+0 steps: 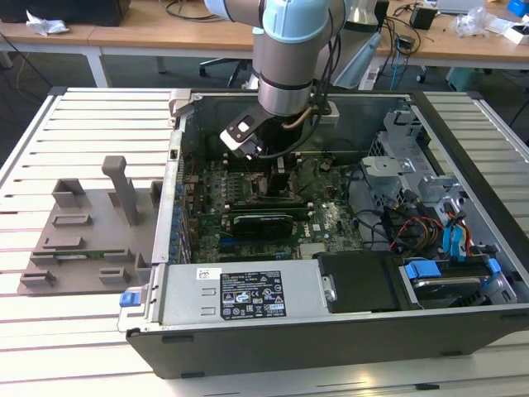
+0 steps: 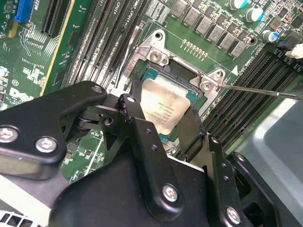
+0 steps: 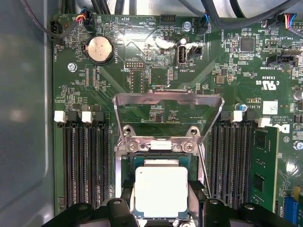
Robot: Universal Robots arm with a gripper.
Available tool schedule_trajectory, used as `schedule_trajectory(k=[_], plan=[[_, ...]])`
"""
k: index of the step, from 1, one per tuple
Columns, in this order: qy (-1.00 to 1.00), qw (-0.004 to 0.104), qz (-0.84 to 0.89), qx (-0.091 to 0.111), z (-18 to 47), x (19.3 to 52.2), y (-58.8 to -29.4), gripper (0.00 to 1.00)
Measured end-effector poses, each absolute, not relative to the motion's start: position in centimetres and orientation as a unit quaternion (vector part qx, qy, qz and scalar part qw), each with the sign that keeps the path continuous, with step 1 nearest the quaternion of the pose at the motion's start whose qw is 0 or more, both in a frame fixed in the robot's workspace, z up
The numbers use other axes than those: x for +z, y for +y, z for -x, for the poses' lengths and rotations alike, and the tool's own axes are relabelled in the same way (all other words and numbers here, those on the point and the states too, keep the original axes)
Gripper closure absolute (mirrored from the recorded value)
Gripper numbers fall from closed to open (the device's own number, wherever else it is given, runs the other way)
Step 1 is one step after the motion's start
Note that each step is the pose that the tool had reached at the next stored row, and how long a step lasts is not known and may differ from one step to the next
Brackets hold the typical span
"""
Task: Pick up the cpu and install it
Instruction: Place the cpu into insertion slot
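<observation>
The cpu (image 3: pixel 161 191), a small square chip with a silvery top plate (image 2: pixel 163 106), lies flat in the dark socket frame (image 3: pixel 122 163) on the green motherboard. My gripper (image 3: pixel 161 201) is down over it inside the open computer case (image 1: pixel 331 318). Its black fingers (image 2: pixel 135 113) stand against two opposite edges of the chip, still part open. The socket's metal bracket (image 3: pixel 168 101) is swung up and open behind the chip. A thin lever wire (image 2: pixel 255 90) sticks out from the socket. In the exterior view the gripper (image 1: pixel 277 169) hangs low over the board.
Rows of black memory slots (image 3: pixel 85 161) flank the socket on both sides. A long black card (image 1: pixel 264 219) lies across the board. A grey fixture plate (image 1: pixel 83 223) sits on the slatted table at the exterior view's left. Drive bays and cables (image 1: pixel 421 223) fill the case's other end.
</observation>
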State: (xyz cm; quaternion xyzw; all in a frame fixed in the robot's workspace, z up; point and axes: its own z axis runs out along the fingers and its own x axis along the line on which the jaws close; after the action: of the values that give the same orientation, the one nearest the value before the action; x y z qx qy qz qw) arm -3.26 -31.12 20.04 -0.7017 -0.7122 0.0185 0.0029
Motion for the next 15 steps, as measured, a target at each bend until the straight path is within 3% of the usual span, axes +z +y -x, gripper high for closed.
schedule_trajectory(k=[15], plan=[[-0.712,0.003,0.702,0.018,3.26,19.98,-30.96,0.46]])
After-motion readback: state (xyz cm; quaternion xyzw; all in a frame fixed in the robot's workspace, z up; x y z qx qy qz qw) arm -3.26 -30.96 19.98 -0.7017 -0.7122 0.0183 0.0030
